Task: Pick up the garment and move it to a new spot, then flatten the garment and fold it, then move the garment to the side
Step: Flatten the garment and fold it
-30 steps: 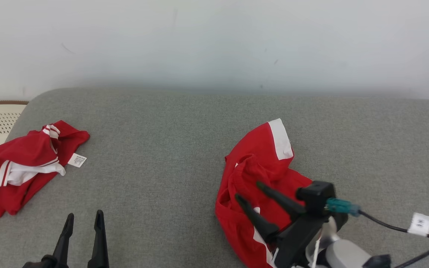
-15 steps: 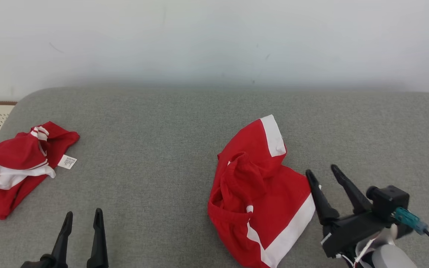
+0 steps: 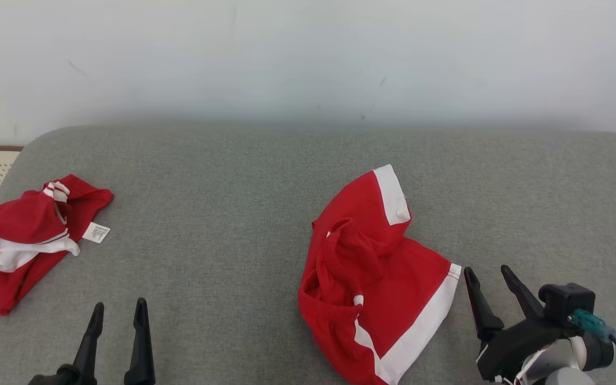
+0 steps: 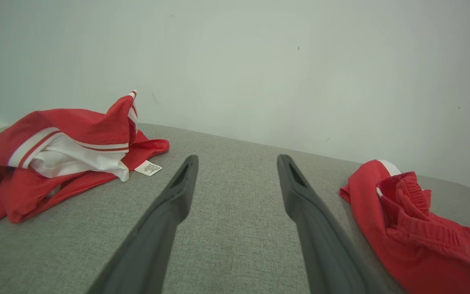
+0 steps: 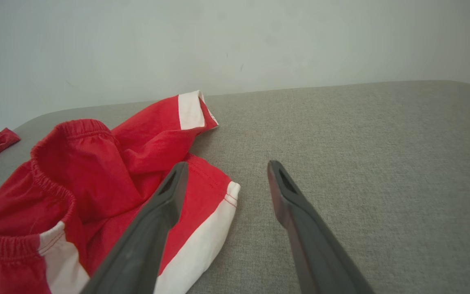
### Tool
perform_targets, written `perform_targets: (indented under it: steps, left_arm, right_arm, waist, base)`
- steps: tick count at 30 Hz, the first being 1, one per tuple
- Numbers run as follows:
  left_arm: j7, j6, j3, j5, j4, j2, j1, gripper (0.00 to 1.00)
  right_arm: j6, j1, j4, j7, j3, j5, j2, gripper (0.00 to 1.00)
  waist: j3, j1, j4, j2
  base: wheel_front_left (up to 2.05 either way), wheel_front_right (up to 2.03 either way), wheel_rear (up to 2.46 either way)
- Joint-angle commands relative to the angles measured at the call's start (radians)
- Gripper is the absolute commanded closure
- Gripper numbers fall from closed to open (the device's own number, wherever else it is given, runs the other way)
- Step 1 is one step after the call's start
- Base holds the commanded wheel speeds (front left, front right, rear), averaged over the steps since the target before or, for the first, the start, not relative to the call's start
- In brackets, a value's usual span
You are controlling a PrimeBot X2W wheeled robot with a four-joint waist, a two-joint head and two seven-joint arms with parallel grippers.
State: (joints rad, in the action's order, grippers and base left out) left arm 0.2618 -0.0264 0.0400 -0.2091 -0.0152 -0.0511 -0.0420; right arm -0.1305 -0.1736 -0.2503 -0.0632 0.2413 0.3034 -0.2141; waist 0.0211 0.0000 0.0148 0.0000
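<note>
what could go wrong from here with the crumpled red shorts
1. The red shorts with white trim lie bunched, waistband folded over; the open right gripper beside the hem may pinch several layers and spoil the flattening.
2. A second red and white garment lies at the left of the grey fabric surface; shorts moved aside there might tangle with it.

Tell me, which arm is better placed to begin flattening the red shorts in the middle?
The right. The open right gripper sits just beside the white-banded hem of the red shorts. The left gripper, also open, is farther off, nearer the other red garment.
</note>
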Motion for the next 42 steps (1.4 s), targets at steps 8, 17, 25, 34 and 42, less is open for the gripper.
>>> perform_targets:
  steps: [8, 17, 25, 34, 42]
  left_arm:
    - [0.004, -0.011, -0.001, 0.002, -0.007, 0.000, -0.012, 0.00]
    - [0.004, -0.010, -0.001, 0.000, -0.011, 0.001, -0.019, 0.00]
    - [0.004, -0.001, 0.000, -0.005, -0.009, 0.001, -0.022, 0.00]
    - [0.004, 0.009, -0.004, -0.022, -0.012, 0.001, -0.002, 0.00]
    - [0.004, 0.015, 0.002, -0.031, -0.005, 0.000, 0.007, 0.00]
  right_arm:
    - [0.000, -0.124, -0.210, 0.028, 0.009, 0.034, 0.000, 0.00]
    - [0.000, -0.243, -0.461, -0.015, 0.049, 0.084, 0.004, 0.00]
    - [0.000, -0.335, -0.618, -0.048, 0.099, 0.131, 0.029, 1.00]
    - [0.000, -0.323, -0.519, -0.182, 0.131, 0.242, -0.007, 1.00]
    - [0.000, -0.178, -0.308, -0.170, 0.080, 0.282, -0.052, 1.00]
  waist:
    - [0.010, 0.0000, 0.035, 0.0000]
    - [0.030, 0.0000, 0.076, 0.0000]
    - [0.041, 0.0000, 0.081, 0.0000]
    - [0.025, 0.0000, 0.032, 0.0000]
    - [0.023, 0.0000, -0.008, 0.0000]
  base:
    - [0.00, 0.00, 0.00]
    - [0.00, 0.00, 0.00]
    - [0.00, 0.00, 0.00]
    - [0.00, 0.00, 0.00]
    - [0.00, 0.00, 0.00]
